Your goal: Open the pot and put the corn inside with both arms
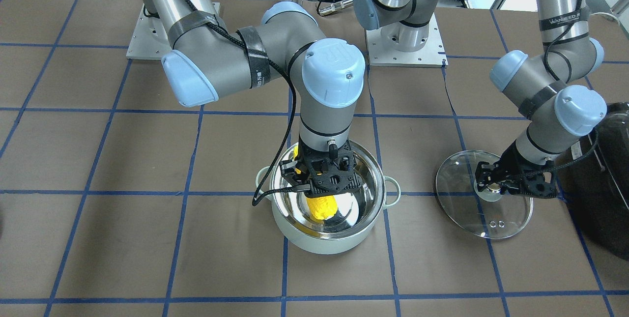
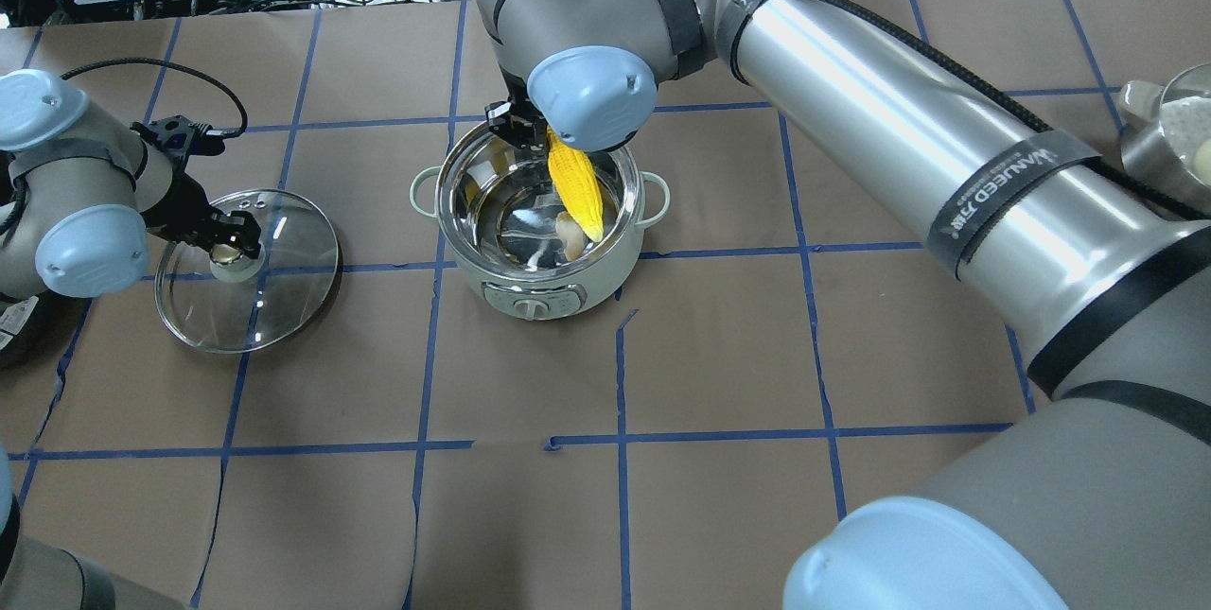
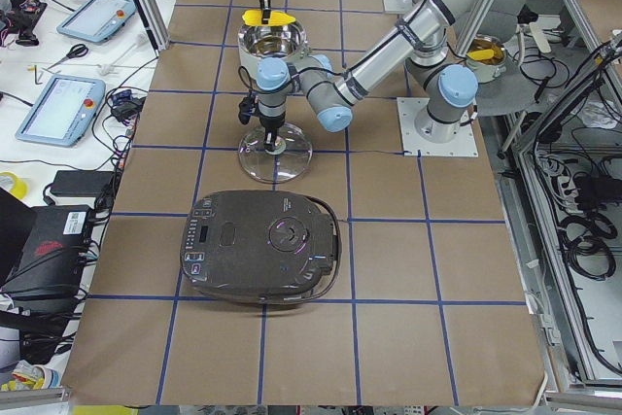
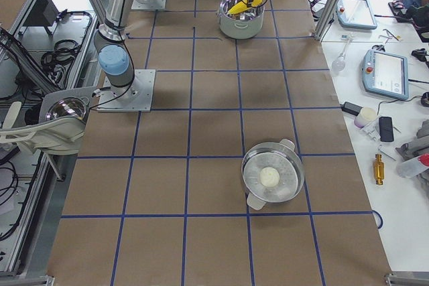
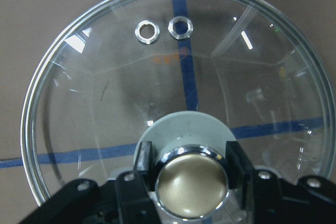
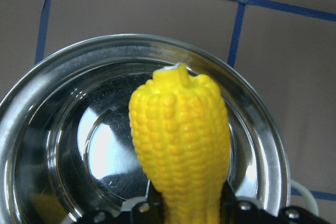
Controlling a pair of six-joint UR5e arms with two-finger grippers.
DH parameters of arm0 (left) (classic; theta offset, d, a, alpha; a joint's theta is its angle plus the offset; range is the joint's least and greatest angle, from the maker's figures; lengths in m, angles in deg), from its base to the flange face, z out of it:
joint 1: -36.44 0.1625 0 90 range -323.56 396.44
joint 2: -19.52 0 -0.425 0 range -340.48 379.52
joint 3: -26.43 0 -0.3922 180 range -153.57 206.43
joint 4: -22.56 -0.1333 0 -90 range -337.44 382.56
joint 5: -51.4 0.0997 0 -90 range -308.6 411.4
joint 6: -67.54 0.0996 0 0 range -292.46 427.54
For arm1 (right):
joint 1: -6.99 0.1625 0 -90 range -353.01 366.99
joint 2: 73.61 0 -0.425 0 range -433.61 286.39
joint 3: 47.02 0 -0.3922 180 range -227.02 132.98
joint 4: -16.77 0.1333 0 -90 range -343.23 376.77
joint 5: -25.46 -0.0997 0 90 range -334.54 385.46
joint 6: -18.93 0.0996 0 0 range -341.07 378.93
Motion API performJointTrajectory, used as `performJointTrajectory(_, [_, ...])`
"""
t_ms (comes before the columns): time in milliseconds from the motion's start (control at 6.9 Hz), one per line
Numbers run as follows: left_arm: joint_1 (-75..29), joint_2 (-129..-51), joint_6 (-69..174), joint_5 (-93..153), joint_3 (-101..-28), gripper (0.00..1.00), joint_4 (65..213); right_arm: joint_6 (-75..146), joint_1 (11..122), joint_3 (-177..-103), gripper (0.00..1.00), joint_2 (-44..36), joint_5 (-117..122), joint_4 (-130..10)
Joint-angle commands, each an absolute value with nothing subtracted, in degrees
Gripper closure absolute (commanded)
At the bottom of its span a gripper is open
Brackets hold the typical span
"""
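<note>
The mint-green pot [image 2: 530, 293] stands open mid-table, its steel inside bare; it also shows in the front view [image 1: 319, 241]. My right gripper [image 1: 319, 179] is shut on the yellow corn [image 2: 577, 184] and holds it tilted over the pot's opening, tip low inside the rim. The right wrist view shows the corn [image 6: 181, 145] above the pot's rim [image 6: 52, 72]. The glass lid [image 2: 284, 298] lies flat on the table to the pot's left. My left gripper [image 2: 227, 246] is opening around the lid's knob [image 5: 191, 182].
A large black appliance [image 3: 258, 245] sits beyond the lid at the left end of the table. A steel pot with a white bun [image 4: 271, 179] stands far to the right. Blue tape lines grid the brown table.
</note>
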State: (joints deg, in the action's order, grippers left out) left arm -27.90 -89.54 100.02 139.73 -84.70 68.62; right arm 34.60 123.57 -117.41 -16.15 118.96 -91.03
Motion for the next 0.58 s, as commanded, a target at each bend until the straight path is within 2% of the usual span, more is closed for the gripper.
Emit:
performJointTrajectory(0, [-28.25, -89.46, 100.58, 139.73, -84.57, 0.0, 69.14, 33.35, 124.23, -117.42, 0.01, -16.48, 118.8, -91.51])
performJointTrajectory(435, [-31.83, -83.95, 99.8, 140.34, -82.22, 0.0, 74.64, 33.51, 124.06, -117.94, 0.0, -15.87, 119.5, -93.98])
